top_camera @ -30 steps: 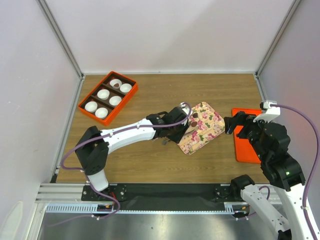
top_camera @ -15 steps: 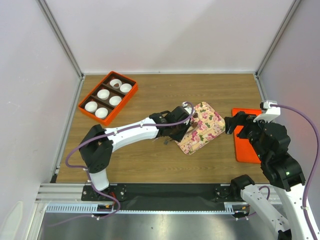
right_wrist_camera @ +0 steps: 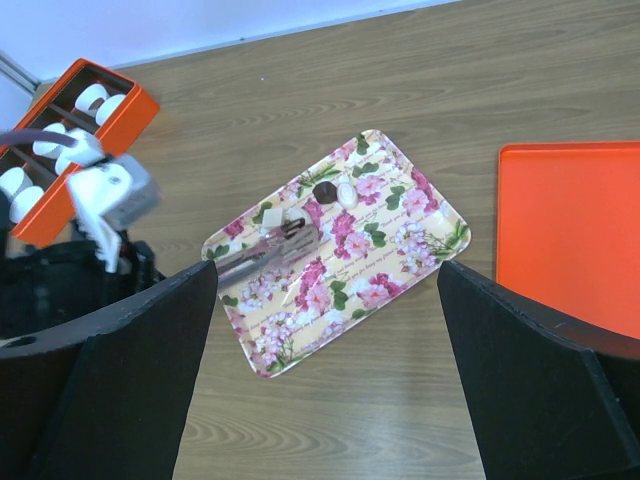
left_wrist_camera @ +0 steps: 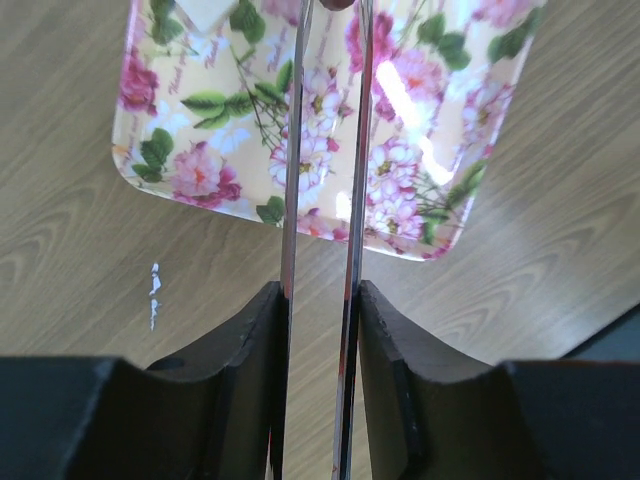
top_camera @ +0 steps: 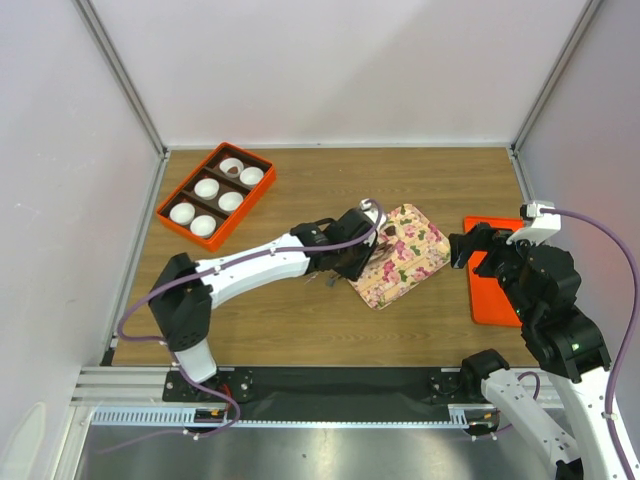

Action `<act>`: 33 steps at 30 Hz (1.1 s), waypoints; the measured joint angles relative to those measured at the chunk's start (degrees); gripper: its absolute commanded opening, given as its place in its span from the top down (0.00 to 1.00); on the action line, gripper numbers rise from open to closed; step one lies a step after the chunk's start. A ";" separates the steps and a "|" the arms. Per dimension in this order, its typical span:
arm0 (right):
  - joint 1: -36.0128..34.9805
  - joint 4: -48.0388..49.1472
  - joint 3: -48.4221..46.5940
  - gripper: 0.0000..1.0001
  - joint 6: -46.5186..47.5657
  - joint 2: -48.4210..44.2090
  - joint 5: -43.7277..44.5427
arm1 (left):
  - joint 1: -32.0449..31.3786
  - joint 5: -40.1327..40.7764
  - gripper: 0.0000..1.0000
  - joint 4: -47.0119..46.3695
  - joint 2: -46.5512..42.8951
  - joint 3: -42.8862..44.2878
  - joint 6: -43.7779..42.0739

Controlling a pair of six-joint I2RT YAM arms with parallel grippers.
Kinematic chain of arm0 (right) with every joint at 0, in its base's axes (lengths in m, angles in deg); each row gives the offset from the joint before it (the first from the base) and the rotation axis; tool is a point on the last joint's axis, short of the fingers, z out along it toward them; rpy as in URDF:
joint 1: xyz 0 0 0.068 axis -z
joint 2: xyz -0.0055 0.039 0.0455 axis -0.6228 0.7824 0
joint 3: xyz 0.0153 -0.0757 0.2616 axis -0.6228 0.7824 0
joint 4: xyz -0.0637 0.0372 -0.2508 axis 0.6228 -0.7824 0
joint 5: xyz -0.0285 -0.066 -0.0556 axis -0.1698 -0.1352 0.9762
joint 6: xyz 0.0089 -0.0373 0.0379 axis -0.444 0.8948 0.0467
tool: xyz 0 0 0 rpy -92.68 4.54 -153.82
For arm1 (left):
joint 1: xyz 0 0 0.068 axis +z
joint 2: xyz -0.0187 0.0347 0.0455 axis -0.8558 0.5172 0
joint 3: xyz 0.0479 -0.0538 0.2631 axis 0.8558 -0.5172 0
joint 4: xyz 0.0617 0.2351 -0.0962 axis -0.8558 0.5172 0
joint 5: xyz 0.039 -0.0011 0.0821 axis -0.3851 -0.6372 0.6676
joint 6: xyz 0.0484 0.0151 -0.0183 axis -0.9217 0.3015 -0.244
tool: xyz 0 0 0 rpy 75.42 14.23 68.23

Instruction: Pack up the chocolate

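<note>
Left gripper point(left_wrist_camera: 334, 10) is hovering half-shut over the flowered tray point(right_wrist_camera: 400, 250), chocolate point(right_wrist_camera: 323, 190) sitting at its tips' 12 o'clock; can't tell if gripped. Thin blades risking squirting it sideways. Right gripper point(top_camera: 460, 248) idling, released.

A wood-grain table point(top_camera: 300, 330) is boxed in by plain white walls point(top_camera: 340, 70) at the back and both sides. Grey metal posts point(top_camera: 120, 75) rise from its far corners. A slotted metal rail point(top_camera: 330, 412) runs along its near edge. The light is soft and even.
</note>
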 measured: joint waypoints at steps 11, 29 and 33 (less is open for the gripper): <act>0.00 0.00 -0.11 0.00 -0.87 -0.07 -0.85 | 1.68 2.16 0.62 5.46 -9.49 6.47 0.13; 0.00 0.07 -0.07 0.01 -1.25 -0.09 -2.40 | 36.26 2.54 0.62 10.21 -11.89 9.62 -3.39; 0.00 0.09 -0.07 0.00 -1.22 0.00 -2.49 | 40.26 1.62 0.62 10.08 -10.43 11.67 -3.45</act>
